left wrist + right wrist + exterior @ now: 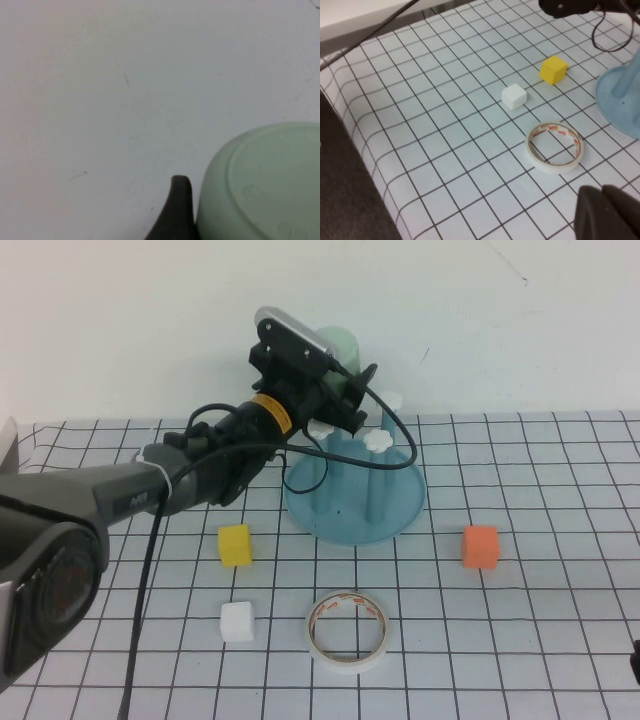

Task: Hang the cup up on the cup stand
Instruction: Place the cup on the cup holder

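The pale mint-green cup [338,343] sits upside down, its flat bottom up, on a back peg of the cup stand [355,508]. The stand is a round blue dish with blue pegs topped by white flower caps [378,441]. My left gripper [343,392] reaches over the stand and is open at the cup. In the left wrist view one dark finger [179,210] is next to the cup's side [265,185]; the other finger is out of view. My right gripper [608,200] is shut and empty, high over the table's front right corner [636,660]. The stand's base edge also shows in the right wrist view [620,100].
A yellow cube [235,544], a white cube [238,621], a tape roll [347,630] and an orange cube [480,546] lie on the grid mat in front of the stand. The left arm's cable hangs beside the stand. A white wall stands behind.
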Available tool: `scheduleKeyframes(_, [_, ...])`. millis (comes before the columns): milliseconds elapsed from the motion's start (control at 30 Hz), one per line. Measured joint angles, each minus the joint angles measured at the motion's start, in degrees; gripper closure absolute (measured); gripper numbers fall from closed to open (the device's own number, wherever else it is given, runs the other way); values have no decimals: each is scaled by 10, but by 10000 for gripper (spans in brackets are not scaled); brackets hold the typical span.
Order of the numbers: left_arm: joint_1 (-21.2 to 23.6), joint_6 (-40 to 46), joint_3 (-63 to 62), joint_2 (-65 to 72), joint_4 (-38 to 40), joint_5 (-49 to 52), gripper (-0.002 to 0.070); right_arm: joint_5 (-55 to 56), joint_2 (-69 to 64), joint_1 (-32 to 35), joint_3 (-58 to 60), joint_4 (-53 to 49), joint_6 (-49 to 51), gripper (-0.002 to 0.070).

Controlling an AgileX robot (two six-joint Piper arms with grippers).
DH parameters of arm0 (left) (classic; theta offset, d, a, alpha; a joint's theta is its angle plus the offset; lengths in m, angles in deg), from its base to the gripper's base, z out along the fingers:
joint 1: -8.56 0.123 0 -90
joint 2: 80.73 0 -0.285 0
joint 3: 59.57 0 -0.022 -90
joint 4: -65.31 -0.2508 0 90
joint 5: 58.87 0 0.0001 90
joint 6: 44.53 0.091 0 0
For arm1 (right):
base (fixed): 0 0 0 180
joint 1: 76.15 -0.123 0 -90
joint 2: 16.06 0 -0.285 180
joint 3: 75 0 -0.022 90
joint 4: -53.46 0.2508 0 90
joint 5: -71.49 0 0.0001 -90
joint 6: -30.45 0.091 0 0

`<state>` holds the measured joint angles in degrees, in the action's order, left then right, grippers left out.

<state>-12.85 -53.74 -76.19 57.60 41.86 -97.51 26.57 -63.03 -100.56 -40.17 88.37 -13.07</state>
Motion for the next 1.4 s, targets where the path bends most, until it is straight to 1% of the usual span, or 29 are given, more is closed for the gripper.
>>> scheduleKeyframes(233, [0, 0, 0, 12, 1, -1, 81, 0, 0, 0, 0, -7, 3, 671])
scheduleKeyframes(433, [0, -1, 0, 16, 28, 18, 81, 0, 0, 0, 0, -7, 8, 671])
scheduleKeyframes(600, [0, -50, -3, 16, 30, 42, 81, 0, 0, 0, 0, -7, 8, 671])
scheduleKeyframes(700, [0, -75, -5, 9, 22, 66, 81, 0, 0, 0, 0, -7, 8, 671])
scheduleKeyframes(833, [0, -81, -5, -6, -1, 90, 81, 0, 0, 0, 0, -7, 8, 673])
scheduleKeyframes(1000, [0, -89, -5, -42, -8, 116, 81, 3, 0, 0, 0, -7, 8, 673])
scheduleKeyframes(1200, [0, -94, -5, -49, -31, 118, 81, 8, 0, 0, 0, -7, 9, 674])
scheduleKeyframes(1400, [0, -94, -6, -18, -18, 73, 81, 8, 0, 0, 0, -7, 19, 674])
